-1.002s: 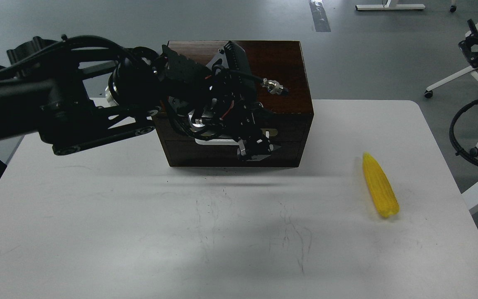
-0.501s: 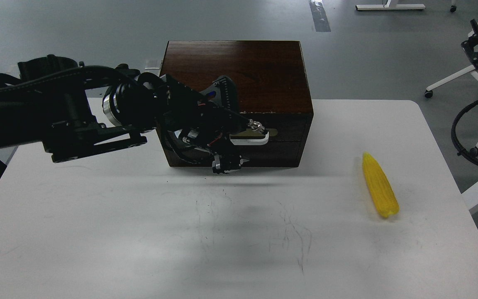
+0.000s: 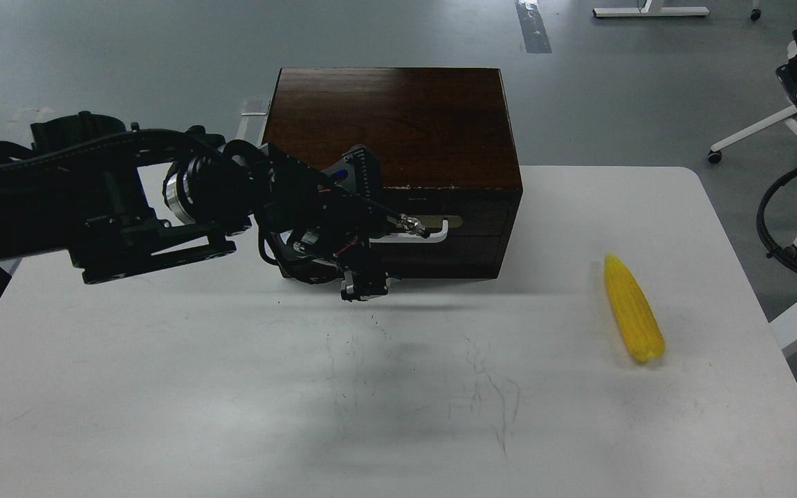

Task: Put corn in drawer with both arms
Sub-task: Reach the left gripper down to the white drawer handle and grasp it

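Yellow corn (image 3: pixel 634 310) lying right of frame on the desk (image 3: pixel 163 387), left gripper (image 3: pixel 362 285) mid-frame by the shut drawer (image 3: pixel 468 232), can't tell its state.

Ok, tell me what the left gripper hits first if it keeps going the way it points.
The left gripper points down, so probably the white table just before the wooden box. Depth is unclear.

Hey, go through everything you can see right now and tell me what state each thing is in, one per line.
Drawer: shut, front flush with the box.
Handle: partly hidden by the arm, nothing visibly gripping it.
Corn: lying flat on the table, right side, untouched.
Left gripper: in front of the box's lower left, fingers too dark to tell open or shut.
Right gripper: out of view.
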Controlling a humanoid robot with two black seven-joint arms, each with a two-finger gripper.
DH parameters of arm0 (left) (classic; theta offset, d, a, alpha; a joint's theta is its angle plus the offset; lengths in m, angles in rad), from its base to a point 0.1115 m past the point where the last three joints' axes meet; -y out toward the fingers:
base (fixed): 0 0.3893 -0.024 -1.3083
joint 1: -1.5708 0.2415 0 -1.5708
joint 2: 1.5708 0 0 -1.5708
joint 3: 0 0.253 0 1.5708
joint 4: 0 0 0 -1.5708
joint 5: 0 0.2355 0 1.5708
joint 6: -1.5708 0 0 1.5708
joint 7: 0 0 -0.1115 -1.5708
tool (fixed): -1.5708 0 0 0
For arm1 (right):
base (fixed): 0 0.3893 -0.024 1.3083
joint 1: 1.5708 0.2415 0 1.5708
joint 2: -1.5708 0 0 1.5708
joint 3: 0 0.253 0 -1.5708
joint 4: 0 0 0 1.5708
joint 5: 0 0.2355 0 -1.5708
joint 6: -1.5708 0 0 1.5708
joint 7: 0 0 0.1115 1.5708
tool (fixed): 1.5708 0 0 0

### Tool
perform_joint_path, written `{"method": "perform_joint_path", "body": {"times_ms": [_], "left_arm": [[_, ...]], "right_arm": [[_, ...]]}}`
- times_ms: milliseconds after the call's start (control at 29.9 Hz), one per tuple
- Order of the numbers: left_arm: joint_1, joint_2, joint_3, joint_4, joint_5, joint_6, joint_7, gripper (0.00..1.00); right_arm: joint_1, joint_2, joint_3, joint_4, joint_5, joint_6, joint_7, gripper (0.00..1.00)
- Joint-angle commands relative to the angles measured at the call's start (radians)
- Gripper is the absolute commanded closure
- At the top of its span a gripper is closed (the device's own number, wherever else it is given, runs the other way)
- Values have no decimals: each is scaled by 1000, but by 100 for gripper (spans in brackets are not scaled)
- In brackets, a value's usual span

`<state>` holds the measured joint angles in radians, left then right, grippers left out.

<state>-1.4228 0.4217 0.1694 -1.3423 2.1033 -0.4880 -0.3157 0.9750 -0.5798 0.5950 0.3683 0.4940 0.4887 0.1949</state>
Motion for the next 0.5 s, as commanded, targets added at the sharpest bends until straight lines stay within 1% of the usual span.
{"method": "perform_joint_path", "body": {"times_ms": [0, 167, 334, 468], "left_arm": [[-1, 3, 5, 8, 0, -1, 0, 30], [-10, 5, 4, 26, -2, -1, -2, 30], [-15, 2, 4, 78, -3, -1, -42, 30], [-10, 3, 5, 74, -2, -1, -59, 30]], "right_arm": [[-1, 0, 2, 0, 0, 0, 0, 0], [-1, 0, 3, 0, 0, 0, 0, 0], [-1, 0, 3, 0, 0, 0, 0, 0], [1, -2, 3, 0, 0, 0, 0, 0]]}}
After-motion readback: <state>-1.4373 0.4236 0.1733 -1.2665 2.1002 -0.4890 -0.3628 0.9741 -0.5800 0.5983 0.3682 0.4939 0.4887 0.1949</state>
